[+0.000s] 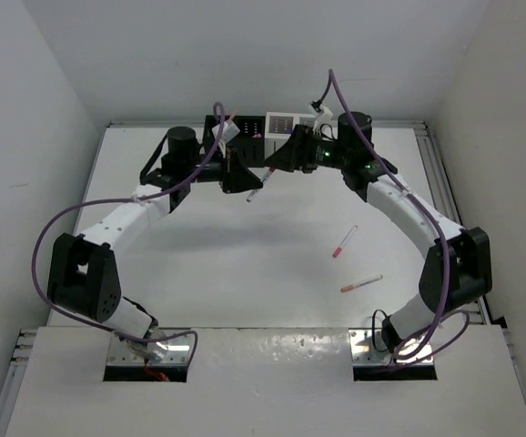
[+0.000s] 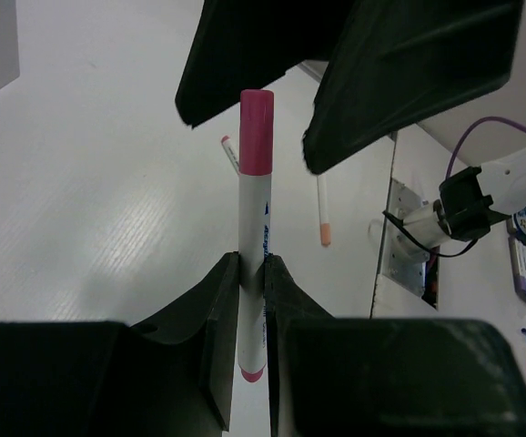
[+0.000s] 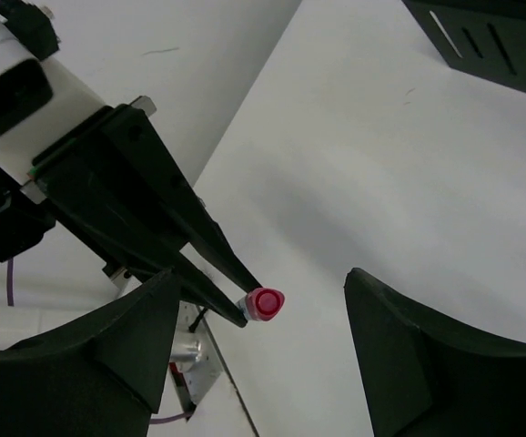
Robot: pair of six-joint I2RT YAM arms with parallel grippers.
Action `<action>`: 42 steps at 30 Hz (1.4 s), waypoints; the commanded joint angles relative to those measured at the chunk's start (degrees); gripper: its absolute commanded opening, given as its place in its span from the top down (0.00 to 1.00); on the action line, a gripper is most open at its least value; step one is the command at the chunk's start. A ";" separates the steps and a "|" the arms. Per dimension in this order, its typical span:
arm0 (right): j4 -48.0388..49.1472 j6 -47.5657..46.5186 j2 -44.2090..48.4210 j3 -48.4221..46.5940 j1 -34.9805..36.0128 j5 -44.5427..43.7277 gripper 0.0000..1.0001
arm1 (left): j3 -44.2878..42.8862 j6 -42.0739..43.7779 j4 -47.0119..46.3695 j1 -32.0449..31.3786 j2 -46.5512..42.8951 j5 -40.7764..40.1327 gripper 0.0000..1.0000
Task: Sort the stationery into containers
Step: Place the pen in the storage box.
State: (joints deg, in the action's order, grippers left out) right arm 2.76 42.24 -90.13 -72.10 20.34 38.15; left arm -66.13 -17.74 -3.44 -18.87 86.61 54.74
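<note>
The pink-capped pen (image 2: 255,228) gripped by the left end effector (image 2: 252,273) has a white barrel with small blue lettering and a pink bottom end. Seen end-on from the right wrist, its cap looks reddish pink. The left end effector and the right end effector (image 3: 261,282) are both plain black. The arms (image 1: 126,218) are white with black joints and carry purple cables (image 1: 35,259). The bench (image 1: 227,264) is plain white. On it, the red-tipped pen (image 1: 344,241) and the orange-tipped pen (image 1: 361,283) both have white barrels. The slotted box (image 3: 495,41) is black.
</note>
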 commanded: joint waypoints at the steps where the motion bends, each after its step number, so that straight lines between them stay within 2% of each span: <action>1: 2.42 -0.84 -1.01 -3.14 1.45 -0.01 0.29 | 0.56 -1.86 -3.41 1.03 -2.76 2.30 1.00; 3: 2.94 -0.41 -1.80 -3.58 2.16 0.08 0.32 | 0.91 -1.95 -3.67 1.12 -2.76 2.39 1.00; 4: 3.64 -0.14 -1.89 -3.58 2.25 0.08 0.42 | 1.00 -1.69 -3.68 1.12 -2.85 2.21 1.00; 7: 5.58 1.53 -2.60 -4.02 2.60 0.26 0.64 | 1.79 -1.86 -4.03 1.21 -2.94 2.39 1.00; 9: 6.46 2.50 -3.04 -4.37 2.60 0.52 0.74 | 2.14 -1.69 -4.29 1.29 -3.11 2.21 1.00; 10: 6.55 2.50 -3.21 -4.63 2.69 0.78 0.85 | 2.32 -1.60 -4.20 1.21 -3.11 2.13 1.00; 12: 6.99 2.76 -3.39 -4.72 2.60 1.40 0.92 | 2.32 -1.42 -4.12 1.38 -3.20 1.95 0.97; 13: 7.16 3.02 -3.39 -4.72 2.78 1.66 0.98 | 2.06 -1.25 -3.51 1.82 -3.20 1.51 0.87; 14: 7.25 3.11 -3.65 -4.81 2.78 1.66 1.00 | 1.97 -0.99 -3.07 2.00 -3.20 0.81 0.66; 16: 7.25 3.11 -4.00 -5.42 2.78 1.58 1.00 | 1.62 -0.90 -1.75 3.13 -3.20 -0.15 0.41; 17: 7.25 2.68 -4.35 -5.77 2.69 1.49 1.00 | 1.36 -0.55 -0.79 3.58 -3.20 -1.03 0.33; 18: 7.17 2.50 -5.23 -6.56 2.69 1.31 1.00 | 1.27 -0.37 -0.17 4.80 -3.20 -2.00 0.09; 19: 6.99 1.71 -5.84 -8.48 2.60 0.88 1.00 | 1.18 -0.37 0.10 5.51 -3.37 -2.44 0.00; 23: 5.68 -3.46 -10.76 -17.97 2.16 -4.21 1.00 | -0.40 0.51 1.77 10.86 -4.25 -5.60 0.00; 26: 7.60 -8.56 -16.56 -27.20 2.16 -12.47 1.00 | -1.37 1.91 2.39 15.96 -4.69 -9.03 0.00; 30: 14.27 -15.23 -24.38 -36.86 2.69 -25.56 1.00 | -1.64 4.46 6.51 22.90 -4.08 -7.90 0.00; 36: 24.82 -25.00 -35.19 -42.15 4.27 -35.77 1.00 | 1.61 6.13 7.57 27.31 -4.61 -8.77 0.00; 42: 28.96 -27.38 -41.61 -41.81 4.27 -35.69 1.00 | 2.23 9.47 10.39 28.98 -5.57 -10.71 0.00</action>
State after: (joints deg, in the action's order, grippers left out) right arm 25.26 18.74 -130.56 -112.36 24.16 4.58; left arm -64.47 -10.79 6.17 9.28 84.03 44.80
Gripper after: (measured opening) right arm 0.112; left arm 0.997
